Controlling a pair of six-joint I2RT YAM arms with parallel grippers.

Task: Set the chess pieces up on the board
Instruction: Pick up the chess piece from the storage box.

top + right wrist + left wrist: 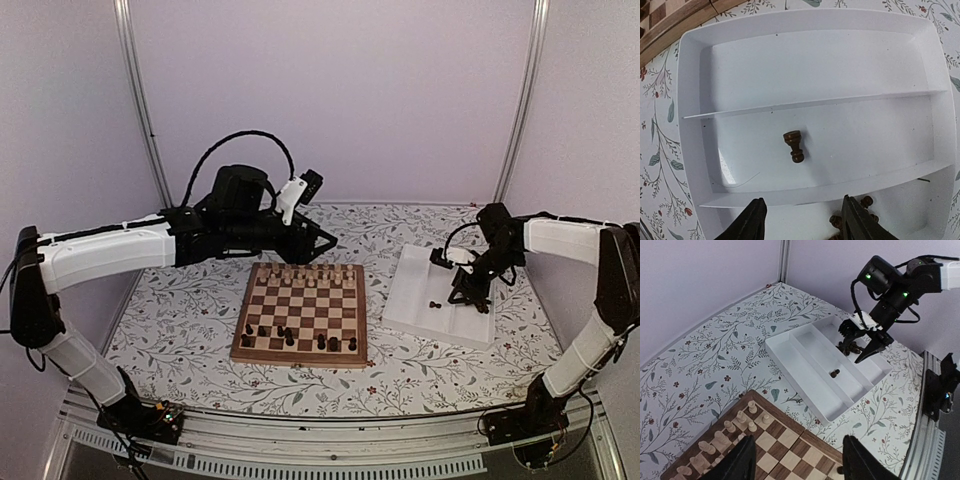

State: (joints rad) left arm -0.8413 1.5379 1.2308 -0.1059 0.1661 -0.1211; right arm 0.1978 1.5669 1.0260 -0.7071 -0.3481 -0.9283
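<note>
Table [180, 330] w/ floral cloth takes up most of the scene. 2 arms reach in from the near edge. L arm [110, 250] stretches across toward the far side of the board. R arm [570, 240] bends in over the tray.

Board [302, 312] lies flat at table centre, roughly square to the near edge. White tray [440, 290] sits to its right, near but not touching, turned at an angle, w/ 3 long compartments.

L gripper [799, 440] hovers above the board's far edge. In its wrist view the fingers [740, 462] are spread wide w/ only board squares showing between them, nothing pinched. R gripper [804, 200] hangs over the tray compartment farthest from the board. Its fingers [754, 222] are spread too, w/ tray floor showing in the gap and nothing seen clamped.

Pale pieces [300, 273] stand in 2 rows along the board's far side. Dark pieces [290, 338] stand upright, scattered along the 2 near rows; exact count hard to tell at this size.

More dark ones sit in a small heap [860, 210] in the compartment under the R gripper, right beside 1 finger. Can't tell if finger and heap touch. 1 dark pawn [794, 145] lies on its side alone in the middle compartment, apart from the heap.
</note>
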